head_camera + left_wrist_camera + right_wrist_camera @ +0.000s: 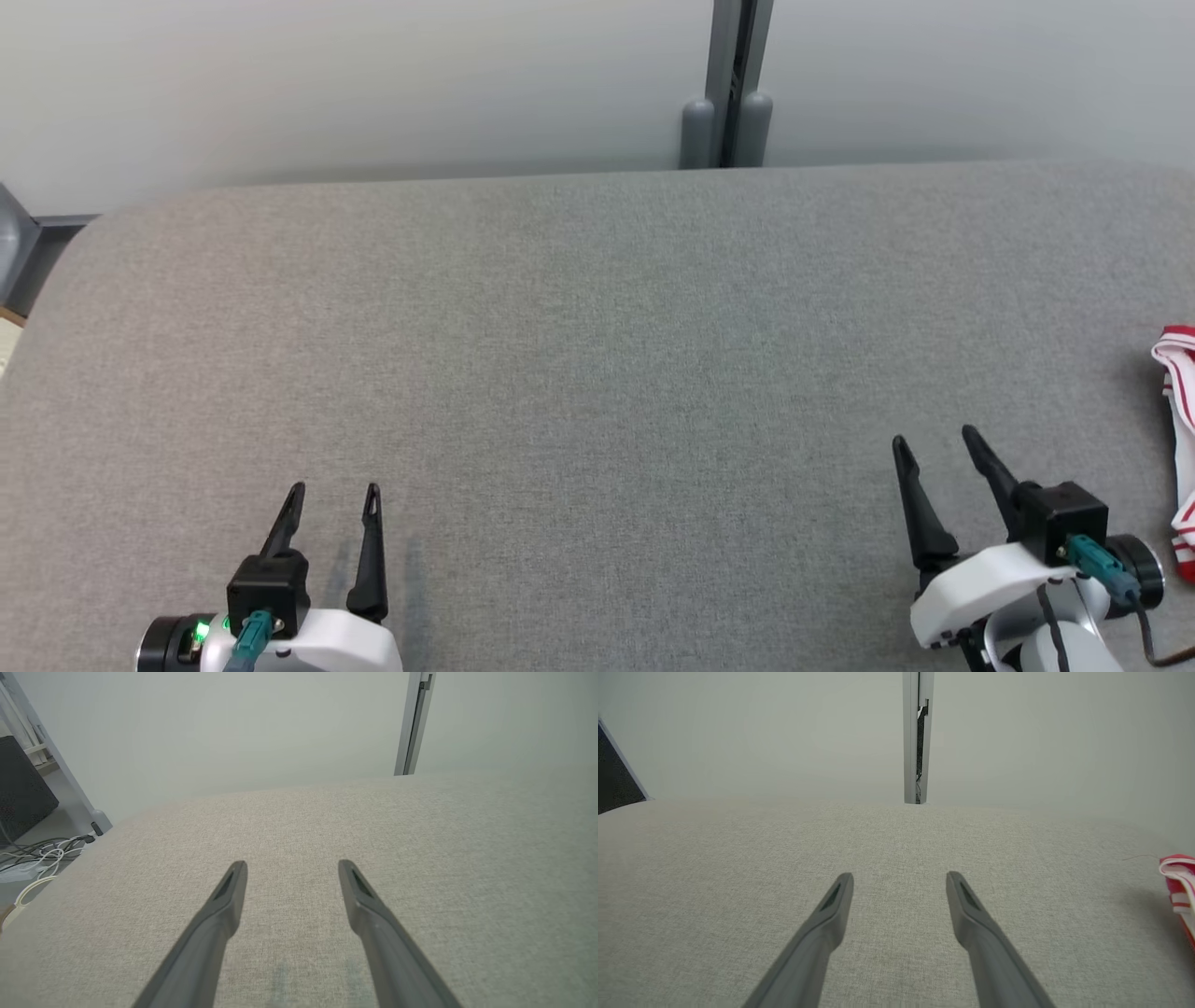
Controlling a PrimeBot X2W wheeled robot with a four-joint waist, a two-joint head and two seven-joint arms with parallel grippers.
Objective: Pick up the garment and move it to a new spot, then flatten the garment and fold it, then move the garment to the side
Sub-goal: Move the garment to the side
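The garment (1180,439) is a red and white striped cloth lying at the far right edge of the grey table (597,355), cut off by the frame. In the right wrist view the garment (1181,886) sits at the right edge. My right gripper (936,439) stands open at the lower right, a short way left of the garment and apart from it; its fingers (831,914) hold nothing. At the lower left, my left gripper (335,489) is open and empty over bare cloth, and its fingers (229,900) stand well apart in the left wrist view.
A pale wall runs behind the table, with a grey vertical post (728,84) at the back edge. Off the table's left side lie cables (37,858) on the floor and a dark box (18,788).
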